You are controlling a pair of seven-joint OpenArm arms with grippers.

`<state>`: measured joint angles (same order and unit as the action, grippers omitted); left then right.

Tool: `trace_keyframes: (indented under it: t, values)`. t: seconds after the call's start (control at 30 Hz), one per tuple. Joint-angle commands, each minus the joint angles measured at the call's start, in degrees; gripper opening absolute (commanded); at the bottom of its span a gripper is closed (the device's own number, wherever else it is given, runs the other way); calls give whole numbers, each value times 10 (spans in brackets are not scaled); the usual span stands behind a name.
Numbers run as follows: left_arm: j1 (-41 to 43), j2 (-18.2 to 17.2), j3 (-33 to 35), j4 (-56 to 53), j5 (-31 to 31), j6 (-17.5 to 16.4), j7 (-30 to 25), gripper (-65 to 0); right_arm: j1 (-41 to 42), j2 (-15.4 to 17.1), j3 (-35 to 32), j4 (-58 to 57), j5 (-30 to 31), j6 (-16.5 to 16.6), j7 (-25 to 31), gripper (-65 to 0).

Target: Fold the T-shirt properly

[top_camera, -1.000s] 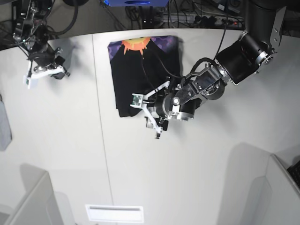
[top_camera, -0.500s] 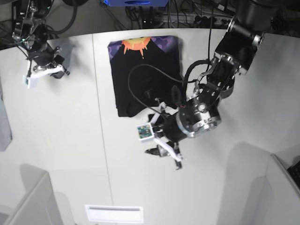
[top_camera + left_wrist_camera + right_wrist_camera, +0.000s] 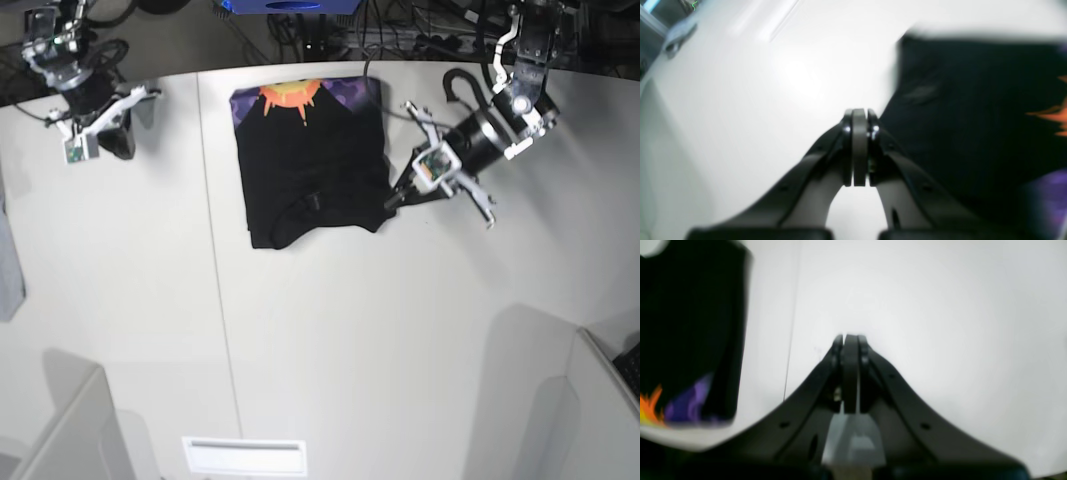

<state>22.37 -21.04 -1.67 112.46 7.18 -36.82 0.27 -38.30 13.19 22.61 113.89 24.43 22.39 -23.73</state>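
Soft, limp black T-shirt (image 3: 310, 165) lies folded on the white table (image 3: 400, 350); left gripper (image 3: 392, 200), jaws pressed together empty, sits beside its hem corner, the likeliest pinch point.

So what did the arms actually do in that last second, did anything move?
The left gripper swung from the near edge of the T-shirt round to its right side and shut, with nothing between its fingers in the left wrist view. The shirt's near right corner now reaches further out, with a new crease. The right gripper shifted slightly at the far left, shut as before. The shirt otherwise lies where it was.
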Motion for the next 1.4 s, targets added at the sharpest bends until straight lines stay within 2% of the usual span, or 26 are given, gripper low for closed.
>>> trace_keyframes:
  t: [0.0,0.1,0.2,0.3,0.37,0.5,0.63,0.7,0.77,0.9,1.03,1.2,1.37]
  values:
    - [27,-7,-23,9,-5,6,-39,-650,-16,-4,20,7,-17,12,34,-650]
    - [114,1,-62,9,-10,7,-90,-650,-35,-50,51,6,-89,69,98,-650]
    - [182,20,-85,9,-10,7,-135,-650,-52,-88,82,6,-137,126,159,-650]
    - [244,32,-102,3,-10,7,-190,-650,-71,-101,105,5,-159,158,197,-650]
    - [273,41,-104,-8,-5,7,-212,-650,-78,-100,119,5,-173,158,187,-650]
    - [322,47,-96,-58,-5,7,-244,-650,-80,-85,135,-3,-192,161,115,-650]
    - [353,48,-87,-125,-5,8,-313,-650,-105,-83,135,-4,-195,162,62,-650]
    - [366,54,-86,-155,-5,22,-340,-650,-114,-71,135,-4,-204,162,37,-650]
    - [375,55,-85,-192,-4,42,-361,-650,-118,-62,129,-6,-232,162,-19,-650]
    - [375,55,-67,-277,-4,46,-403,-650,-118,-59,128,-25,-270,165,-74,-650]
    - [362,60,-28,-378,-4,47,-444,-650,-117,-44,110,-105,-316,176,-77,-650]
    - [309,81,-6,-503,-5,47,-445,-650,-107,-21,42,-234,-341,176,-72,-650]
    - [231,114,-11,-647,-5,48,-448,-650,-62,-11,-24,-390,-341,176,2,-650]
